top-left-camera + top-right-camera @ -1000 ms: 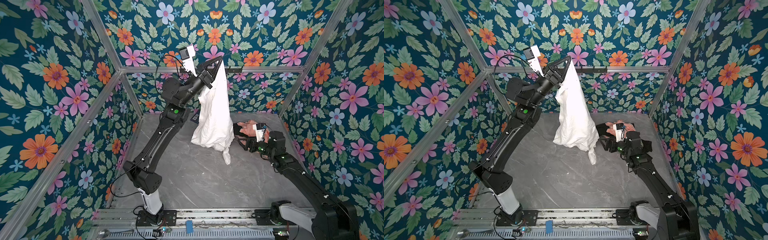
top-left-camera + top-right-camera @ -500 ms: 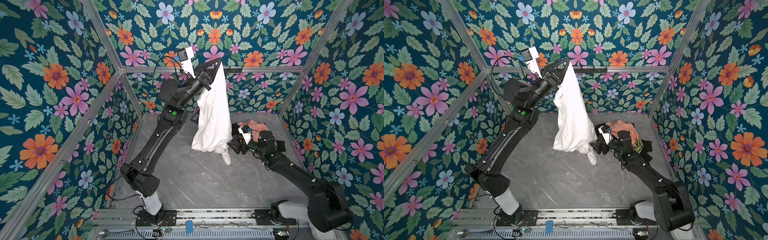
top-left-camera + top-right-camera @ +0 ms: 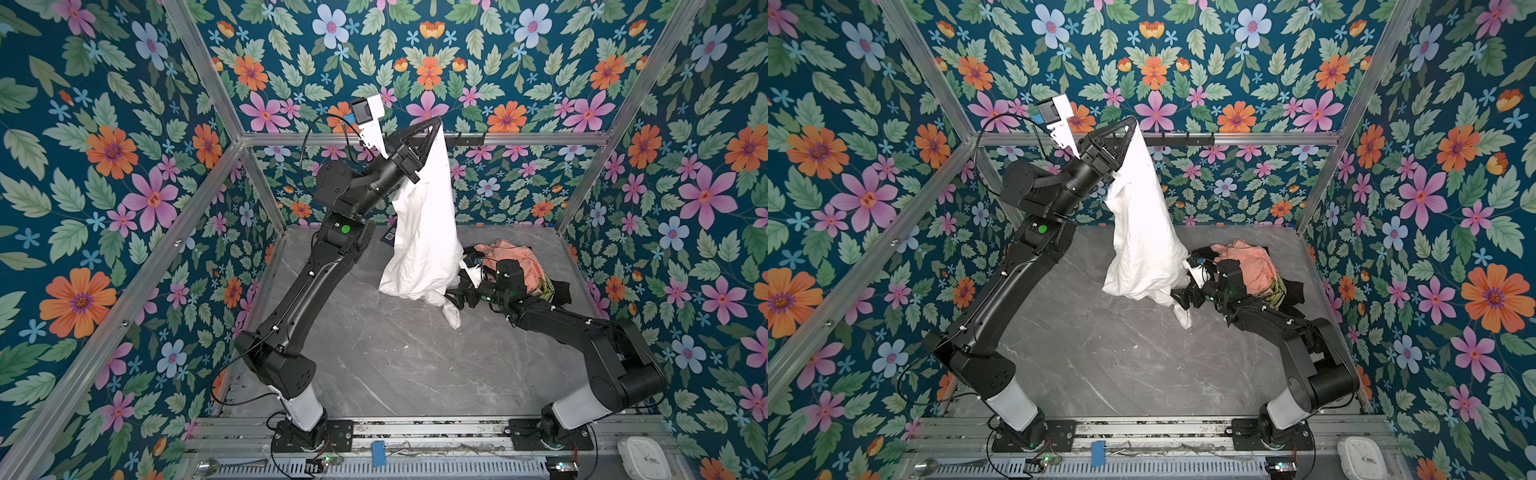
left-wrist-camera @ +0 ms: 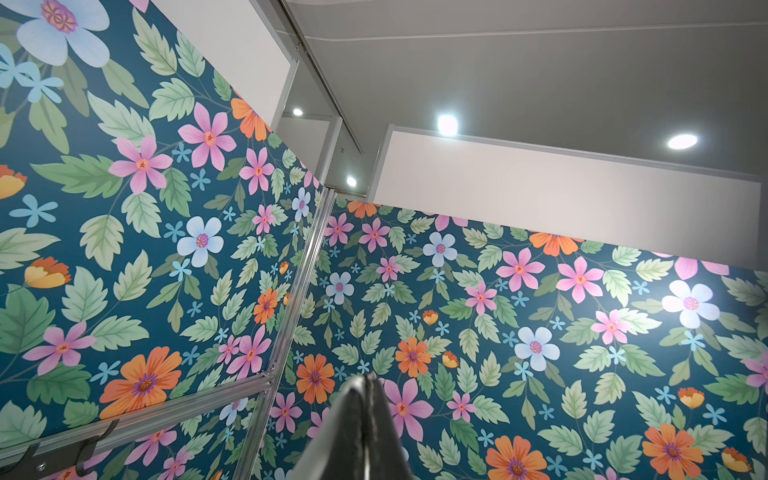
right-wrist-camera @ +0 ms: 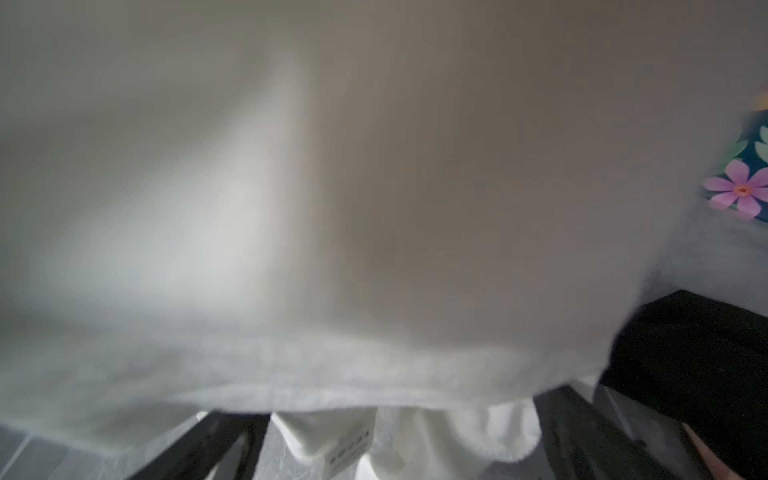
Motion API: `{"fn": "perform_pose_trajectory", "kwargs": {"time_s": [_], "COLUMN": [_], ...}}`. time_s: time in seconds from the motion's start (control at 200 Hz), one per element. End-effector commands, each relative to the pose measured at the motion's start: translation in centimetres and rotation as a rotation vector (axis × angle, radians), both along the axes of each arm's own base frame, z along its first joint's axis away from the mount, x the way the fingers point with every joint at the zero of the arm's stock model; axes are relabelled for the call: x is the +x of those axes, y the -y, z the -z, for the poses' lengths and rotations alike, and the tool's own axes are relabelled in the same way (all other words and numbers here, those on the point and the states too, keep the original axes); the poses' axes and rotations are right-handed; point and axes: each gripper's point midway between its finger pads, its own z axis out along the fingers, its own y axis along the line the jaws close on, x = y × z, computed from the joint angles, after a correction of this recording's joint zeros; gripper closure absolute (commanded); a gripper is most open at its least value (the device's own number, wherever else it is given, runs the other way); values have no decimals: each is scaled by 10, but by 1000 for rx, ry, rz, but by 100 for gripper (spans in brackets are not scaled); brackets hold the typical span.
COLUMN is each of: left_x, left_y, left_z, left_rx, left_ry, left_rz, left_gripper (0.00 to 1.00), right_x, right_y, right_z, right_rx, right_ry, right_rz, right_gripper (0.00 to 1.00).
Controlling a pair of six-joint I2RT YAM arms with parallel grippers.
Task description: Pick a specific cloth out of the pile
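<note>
Right wrist view, and the cloth (image 5: 374, 199) swamps nearly everything, a soft grey-white blur, its folds impossible to read; the right gripper (image 5: 390, 440) shows only two dark fingers (image 5: 195, 449), cut by the frame edge, tips lost behind the hem; a label (image 5: 349, 451), print too small; in both top views the right arm (image 3: 509, 272) covers part of the pile (image 3: 521, 255); the left gripper (image 4: 369, 388) sits well inside the frame, its pinch visible there.
</note>
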Motion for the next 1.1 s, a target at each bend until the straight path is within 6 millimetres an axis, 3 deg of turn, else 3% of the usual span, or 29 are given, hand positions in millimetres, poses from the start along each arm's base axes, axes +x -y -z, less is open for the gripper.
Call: {"fn": "perform_pose_trajectory", "kwargs": {"time_s": [0.0,0.125,0.135,0.16,0.355,0.57,0.76,0.78,1.095], "left_x": [-14,-15,-16,-16,-17,-21,-22,-22,-18], "left_y": [-10,-10,-11,-11,-13,-17,-20,-20,-34], "left_z": [-15,-16,-16,-17,-16,-16,-14,-13,-6], "left_rx": [-37,-36,-36,-36,-30,-26,-18,-18,-2], "left_ry": [71,73,73,75,73,78,77,76,55], "left_rz": [-9,-11,-10,-12,-24,-38,-63,-66,-149], "left_gripper": [100,100,100,100,100,100,100,100,100], "right_x": [9,14,15,16,21,23,21,18,1], "right_y": [-9,-15,-15,-16,-18,-18,-13,-12,8], "right_z": [-8,-12,-1,2,-1,-5,-10,-26,-70], "right_rx": [50,106,100,102,139,157,151,162,132], "right_ry": [25,15,-11,-19,-22,-30,-33,0,106], "right_rz": [14,18,20,21,35,48,72,72,129], "right_gripper": [2,14,15,18,58,83,96,96,100]}}
